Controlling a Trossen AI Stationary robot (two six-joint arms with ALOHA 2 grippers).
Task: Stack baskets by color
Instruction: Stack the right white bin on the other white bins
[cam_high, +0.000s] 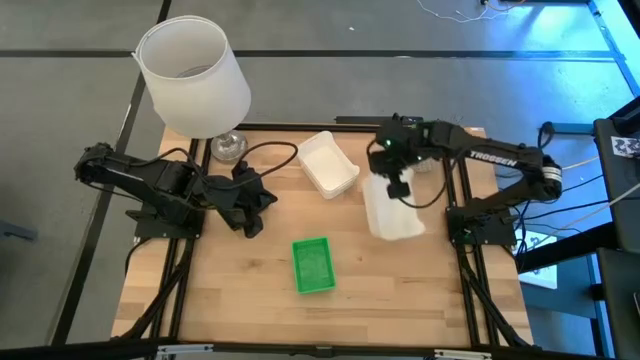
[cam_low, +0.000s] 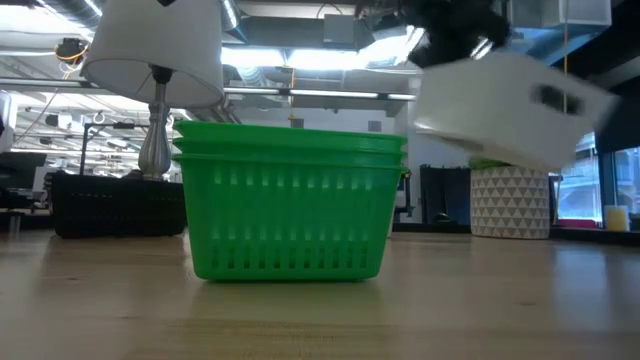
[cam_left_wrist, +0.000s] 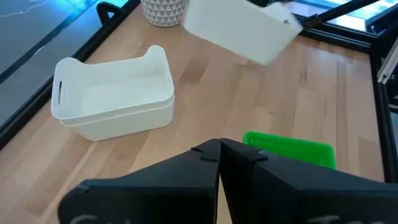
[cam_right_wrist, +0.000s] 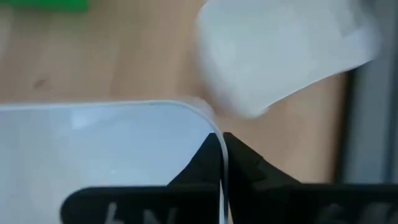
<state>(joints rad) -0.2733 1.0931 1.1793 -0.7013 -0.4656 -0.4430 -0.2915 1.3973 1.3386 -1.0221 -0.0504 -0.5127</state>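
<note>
Right end effector (cam_right_wrist: 222, 163) pinches raised white basket (cam_high: 392, 212).

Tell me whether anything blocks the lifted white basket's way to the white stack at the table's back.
Nothing visible does. The right gripper holds the white basket by its rim, off the table. Only bare wood lies between it and the white stack. The green baskets sit nearer the front, aside.

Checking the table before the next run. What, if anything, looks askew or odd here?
One white plastic basket hangs tilted in the air, pinched by its rim in the right gripper, jaws shut. The white basket stack and the green basket stack sit flat on the wooden table.
</note>
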